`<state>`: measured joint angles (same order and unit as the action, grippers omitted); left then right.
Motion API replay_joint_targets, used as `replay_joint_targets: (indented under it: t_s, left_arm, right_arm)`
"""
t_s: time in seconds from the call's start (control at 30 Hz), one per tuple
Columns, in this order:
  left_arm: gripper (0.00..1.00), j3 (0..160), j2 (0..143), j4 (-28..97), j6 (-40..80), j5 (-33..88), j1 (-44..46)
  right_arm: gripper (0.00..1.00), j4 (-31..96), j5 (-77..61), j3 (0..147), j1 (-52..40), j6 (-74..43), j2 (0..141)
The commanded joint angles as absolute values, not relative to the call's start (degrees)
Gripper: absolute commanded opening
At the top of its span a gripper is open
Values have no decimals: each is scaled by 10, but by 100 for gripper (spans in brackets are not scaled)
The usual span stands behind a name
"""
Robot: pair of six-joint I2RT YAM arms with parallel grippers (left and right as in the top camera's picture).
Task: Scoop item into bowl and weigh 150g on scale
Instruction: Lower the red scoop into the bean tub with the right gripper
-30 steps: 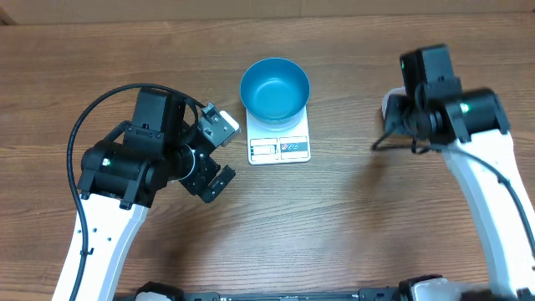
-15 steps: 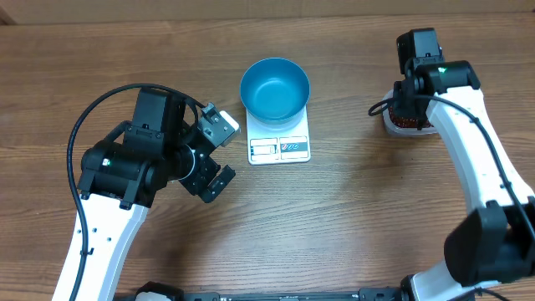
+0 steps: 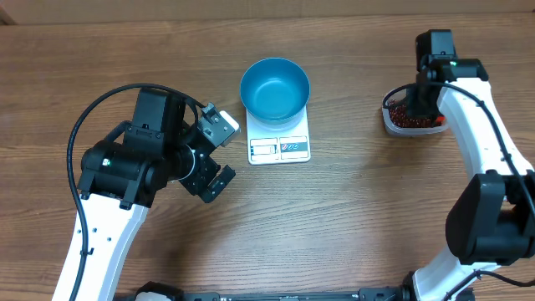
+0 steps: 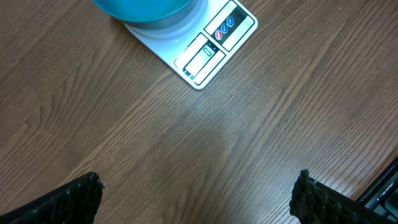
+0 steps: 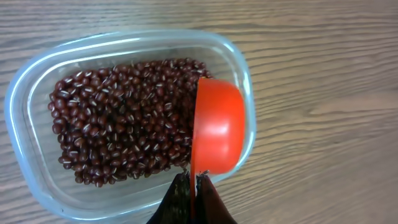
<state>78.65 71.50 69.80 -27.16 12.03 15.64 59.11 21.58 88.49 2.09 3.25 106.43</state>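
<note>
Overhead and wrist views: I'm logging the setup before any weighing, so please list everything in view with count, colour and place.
bowl: one, bright blue, on the scale, nothing in it
scale: one, white, mid-table, display edge toward the robot
container: one, clear plastic, on the table's right side
beans: many, dark red-brown, inside the container
scoop: one, orange-red, at the container's right end
table: one, brown wood
left gripper: one, black, open, over bare table near the scale
right gripper: one, black, shut on the scoop's handle
</note>
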Motion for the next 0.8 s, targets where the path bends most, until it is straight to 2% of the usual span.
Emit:
replay_joint_targets:
  t_s: [0.0,0.27,0.57,0.77]
  left_arm:
    - [100,784,717,697,-266,131,154]
    - [100,784,717,697,-266,131,154]
    - [100,784,717,697,-266,131,154]
    - [100,784,717,697,-266,131,154]
  right_arm:
    - [4,588,169,899,37,46,1075]
    - [4,599,138,898,43,83,1090]
    - [4,627,42,898,43,80,1119]
    - [4,631,27,899,43,54,1119]
